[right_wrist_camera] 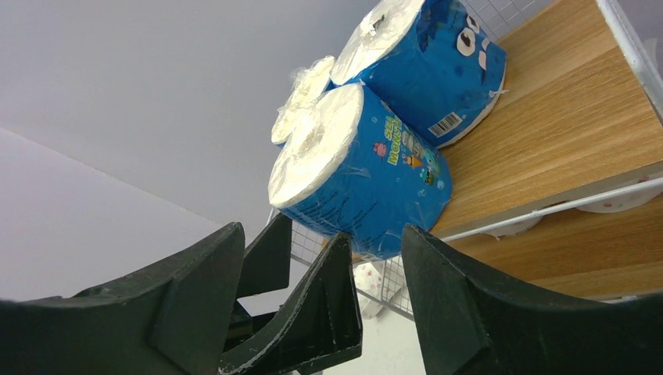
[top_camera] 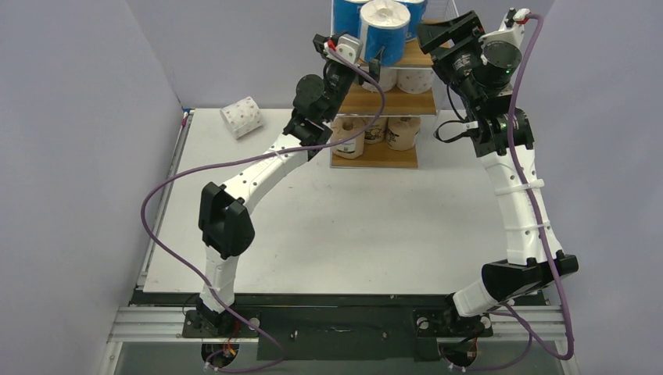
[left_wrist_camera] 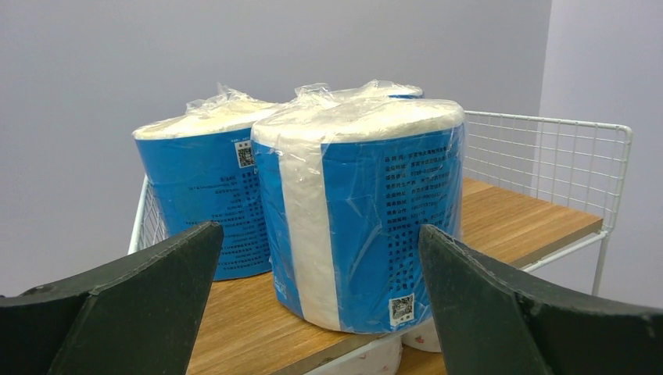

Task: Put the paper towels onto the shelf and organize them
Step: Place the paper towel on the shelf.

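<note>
In the top view the shelf (top_camera: 374,155) is cut off at the picture's edge, so its top board (left_wrist_camera: 508,219) shows only in part. Three blue rolls (right_wrist_camera: 438,62) stand close together on that board. From the left wrist, the back one is mostly hidden behind the other two, and only its crinkly top peeks out.

On the middle board, white rolls (top_camera: 414,80) sit under the top board. Most of each one is hidden, so how many there are is hard to tell. On the bottom board stand brown rolls (top_camera: 403,133), and the left arm (top_camera: 313,98) covers some of them.

One white roll with pink dots (top_camera: 241,117) lies on its side on the table (top_camera: 352,226), well to the left of the shelf.

The left gripper (left_wrist_camera: 318,230) is at the front of the top board. Its jaws are wide apart, in front of the front blue roll (left_wrist_camera: 367,211), and they do not touch it. The right gripper (right_wrist_camera: 322,230) is off the shelf's right side, up by the top board. Its jaws are apart too and hold nothing.
</note>
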